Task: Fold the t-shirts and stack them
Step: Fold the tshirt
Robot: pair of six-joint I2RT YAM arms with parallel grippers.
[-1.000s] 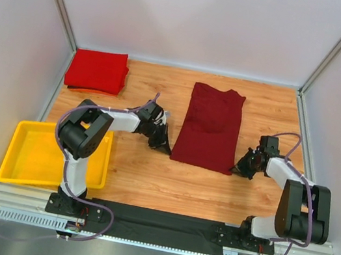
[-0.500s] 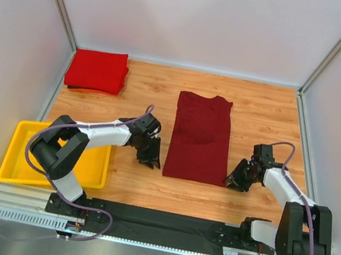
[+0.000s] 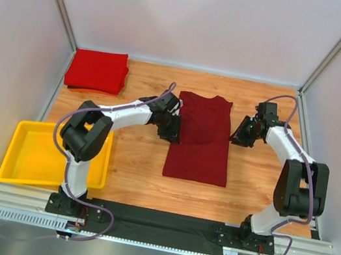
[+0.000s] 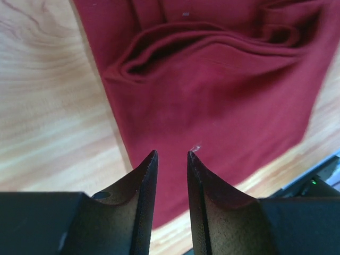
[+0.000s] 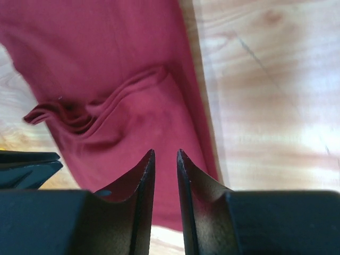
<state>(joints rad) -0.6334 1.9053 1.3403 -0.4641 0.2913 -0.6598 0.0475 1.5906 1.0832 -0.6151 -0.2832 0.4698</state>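
The dark maroon t-shirt (image 3: 201,139) lies flat mid-table, folded lengthwise into a narrow strip with its collar at the far end. It also shows in the left wrist view (image 4: 212,79) and the right wrist view (image 5: 106,64), with ridges of folded cloth. My left gripper (image 3: 172,128) is at the shirt's left edge, jaws a little apart and empty (image 4: 171,155). My right gripper (image 3: 241,132) is at the shirt's right edge near the sleeve, jaws a little apart and empty (image 5: 165,153). The brighter red t-shirt (image 3: 97,69) lies folded at the back left.
A yellow tray (image 3: 27,155) sits at the near left beside the left arm's base. White walls enclose the wooden table (image 3: 129,173) on three sides. A black rail (image 3: 154,220) runs along the near edge.
Both grippers have moved from the maroon shirt's near hem corners to its sides further back. The shirt shifted left a second ago and has since stayed in place.
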